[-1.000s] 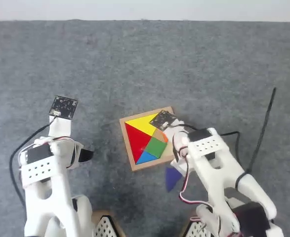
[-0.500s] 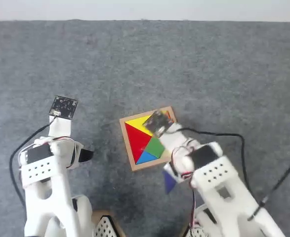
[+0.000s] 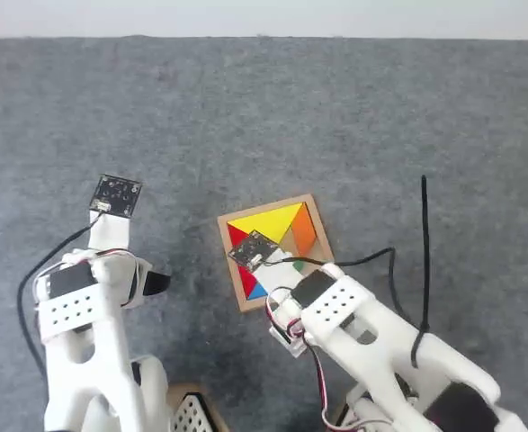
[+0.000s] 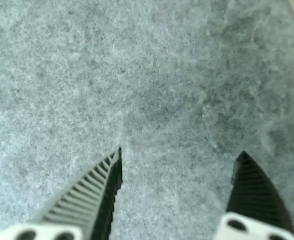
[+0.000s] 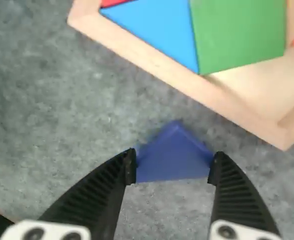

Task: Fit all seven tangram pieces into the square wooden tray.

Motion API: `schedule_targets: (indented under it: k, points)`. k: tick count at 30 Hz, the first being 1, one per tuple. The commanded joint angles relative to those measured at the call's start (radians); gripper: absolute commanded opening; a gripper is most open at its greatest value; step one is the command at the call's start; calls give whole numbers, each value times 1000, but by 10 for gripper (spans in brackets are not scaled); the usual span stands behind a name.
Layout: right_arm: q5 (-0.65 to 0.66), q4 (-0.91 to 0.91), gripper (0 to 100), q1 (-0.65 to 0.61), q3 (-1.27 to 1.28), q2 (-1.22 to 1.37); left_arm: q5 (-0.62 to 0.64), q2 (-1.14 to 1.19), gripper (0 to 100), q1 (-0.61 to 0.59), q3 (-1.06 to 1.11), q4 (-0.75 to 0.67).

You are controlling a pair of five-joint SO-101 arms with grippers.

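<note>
Bracketing the dark blue triangular wooden piece (image 5: 173, 152), the right gripper (image 5: 172, 164) has its two ribbed black fingers (image 5: 111, 182) set at a medium spread. One tip appears to meet each side corner of the piece. The piece lies flat on the grey carpet (image 3: 246, 108), just outside the near rim of the square wooden tray (image 5: 187, 82). Its apex points at the rim and stands close to it without touching.

Inside the tray, just beyond that rim, a light blue triangle (image 5: 157, 25) and a green square (image 5: 237, 30) sit edge to edge. A strip of bare tray floor (image 5: 247, 85) lies beside the green square.

In the high view the right arm (image 3: 362, 324) leans in from the near right of the table. Its wrist camera board (image 3: 255, 252) hangs over the near half of the tray (image 3: 230, 264). A yellow triangle (image 3: 268, 220) and an orange piece (image 3: 304, 229) fill the far part of the tray.

The left gripper (image 4: 180, 152) points down at bare carpet with its fingers spread wide and nothing between them. The left arm (image 3: 84, 297) stands folded at the near left, well apart from the tray.
</note>
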Motion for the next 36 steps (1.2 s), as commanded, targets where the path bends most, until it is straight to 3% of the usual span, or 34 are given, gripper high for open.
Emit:
schedule_targets:
  k: [1,10,18,24,36]
  points:
    - [-15,-12,238,31,-20,47,-3,-20,335,-2,-41,2]
    - [74,-12,270,269,-41,165,-2,-20,335,-2,-44,3]
    - [126,-13,133,438,-114,174,-2,-21,335,-2,-42,3]
    - [126,-27,19,452,-133,174,-2,-21,335,-2,-42,3]
    - [120,-47,10,456,-178,163,-2,-20,335,-2,-41,3]
